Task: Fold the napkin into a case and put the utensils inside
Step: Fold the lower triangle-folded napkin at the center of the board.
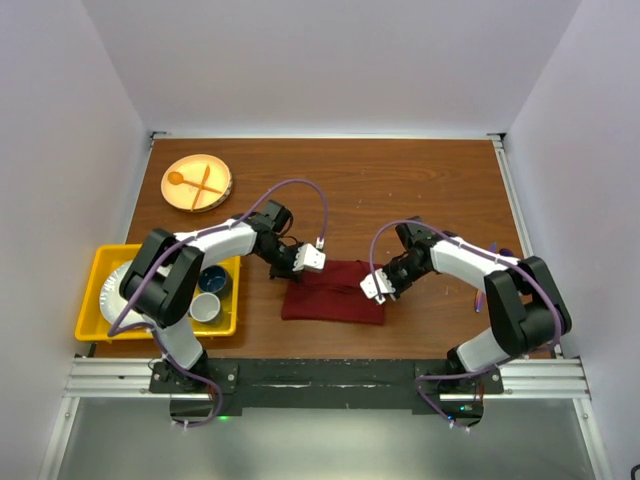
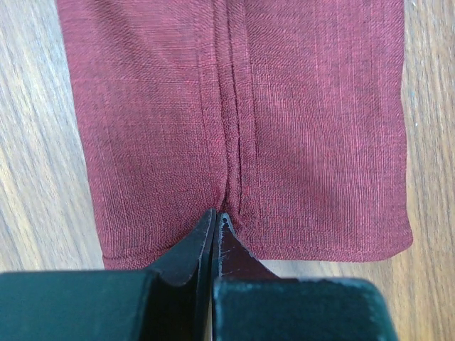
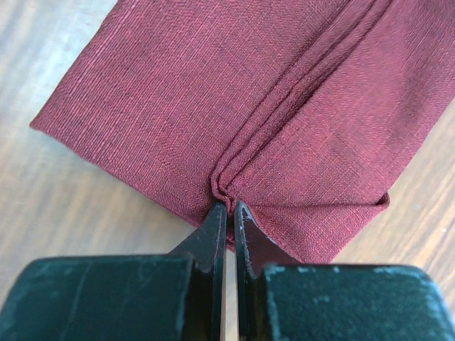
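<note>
Left end effector (image 2: 217, 215), jaws closed, pinches the centre ridge at the left edge of the napkin (image 1: 335, 300). The folded napkin lies flat on the worktop (image 1: 420, 190). Right end effector (image 3: 229, 207), jaws closed, pinches that ridge at its right edge.

I am working in a robotics lab test cell. Across the upper frame, plain white partition walls (image 1: 330, 60) box in a brown wooden tabletop (image 1: 420, 190). Along the bottom edge, a slotted aluminium mounting rail (image 1: 560, 378) carries the black-and-white left arm (image 1: 175, 280) and right arm (image 1: 500, 290), cabling exposed.
</note>
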Tool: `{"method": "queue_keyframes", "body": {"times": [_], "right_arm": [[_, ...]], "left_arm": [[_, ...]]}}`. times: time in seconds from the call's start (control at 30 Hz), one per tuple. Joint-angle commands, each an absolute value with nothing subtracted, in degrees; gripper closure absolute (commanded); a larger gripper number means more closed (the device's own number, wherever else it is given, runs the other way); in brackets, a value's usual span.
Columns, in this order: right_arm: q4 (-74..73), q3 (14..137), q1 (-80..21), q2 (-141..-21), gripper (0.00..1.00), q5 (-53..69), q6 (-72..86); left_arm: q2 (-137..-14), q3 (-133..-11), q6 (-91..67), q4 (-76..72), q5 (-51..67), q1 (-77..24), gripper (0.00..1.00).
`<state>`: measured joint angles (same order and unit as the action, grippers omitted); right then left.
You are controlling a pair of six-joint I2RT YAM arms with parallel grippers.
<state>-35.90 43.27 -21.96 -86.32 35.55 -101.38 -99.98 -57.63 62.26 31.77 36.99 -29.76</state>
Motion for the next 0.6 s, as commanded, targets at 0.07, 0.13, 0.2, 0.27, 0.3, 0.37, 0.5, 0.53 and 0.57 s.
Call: {"method": "queue_keyframes", "body": {"times": [0.07, 0.13, 0.2, 0.27, 0.3, 0.37, 0.5, 0.53, 0.57], "right_arm": [[-34.3, 46.2, -21.5, -88.8, 1.00, 31.9, -101.4], [-35.1, 46.6, -21.1, -87.8, 0.98, 32.0, -101.9], [-37.1, 47.2, -21.0, -86.0, 0.89, 31.9, -102.2], [-39.4, 47.6, -20.7, -84.7, 0.72, 31.9, -102.2], [-40.3, 48.0, -20.7, -83.4, 0.68, 32.0, -102.2], [-42.4, 48.3, -20.5, -82.0, 0.62, 32.3, -102.0], [-46.0, 49.4, -20.5, -78.4, 0.50, 33.9, -101.3], [-46.7, 49.7, -20.6, -77.3, 0.50, 34.4, -101.1], [-47.8, 50.2, -20.5, -76.6, 0.50, 35.2, -99.8]], "left_arm": [[-102.4, -58.1, 60.5, 32.7, 33.6, -29.9, 1.00], [-101.9, -58.1, 59.6, 32.2, 33.7, -30.0, 1.00], [-102.4, -58.7, 58.9, 32.5, 33.4, -30.5, 1.00], [-102.9, -59.6, 57.9, 33.7, 33.3, -30.8, 1.00], [-103.0, -59.7, 57.7, 33.7, 33.3, -30.8, 1.00], [-102.9, -59.5, 56.8, 33.7, 33.0, -31.2, 1.00], [-102.7, -59.2, 56.3, 33.3, 32.4, -31.6, 1.00], [-102.7, -59.1, 56.2, 33.2, 32.2, -31.6, 1.00], [-102.7, -59.1, 56.1, 33.1, 32.2, -31.7, 1.00]]}}
